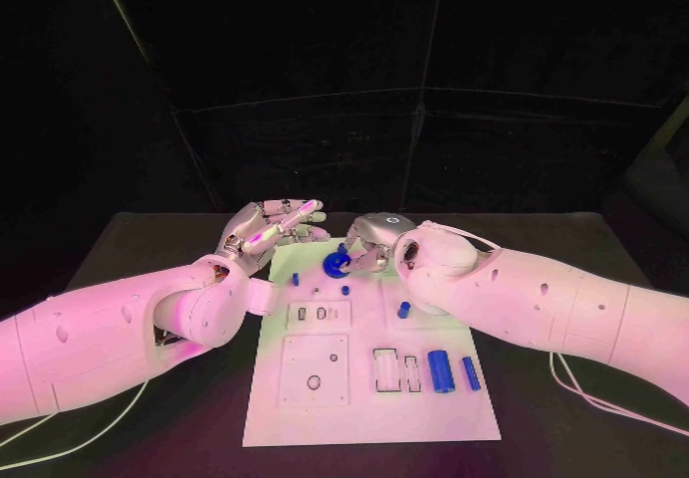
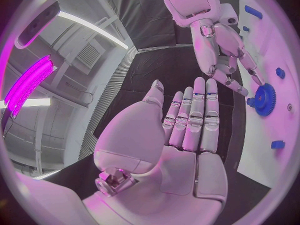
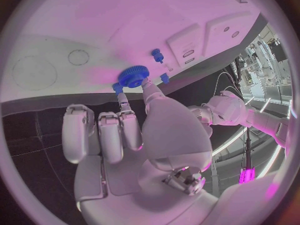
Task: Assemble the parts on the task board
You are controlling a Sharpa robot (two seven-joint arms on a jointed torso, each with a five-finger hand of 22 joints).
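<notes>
The white task board (image 1: pixel 366 398) lies in the middle of the table. At its far end a blue gear (image 1: pixel 338 264) sits on the board, and my right hand (image 1: pixel 376 239) pinches its rim between the thumb and a finger. The right wrist view shows the gear (image 3: pixel 133 76) at the fingertips (image 3: pixel 147 86) of that hand (image 3: pixel 137 135). My left hand (image 1: pixel 266 231) is raised beside the board's far left corner, fingers straight and apart, holding nothing. In the left wrist view its flat palm (image 2: pixel 187 130) faces the right hand (image 2: pixel 219 45) and the gear (image 2: pixel 265 99).
Small blue pegs (image 1: pixel 295 280) (image 1: pixel 344 290) (image 1: pixel 403 310) stand on the far half of the board. Two blue cylinders (image 1: pixel 439 370) (image 1: pixel 470 372) lie at its near right, next to rectangular slots (image 1: pixel 386 369). Cables (image 1: pixel 574 383) trail over the table on both sides.
</notes>
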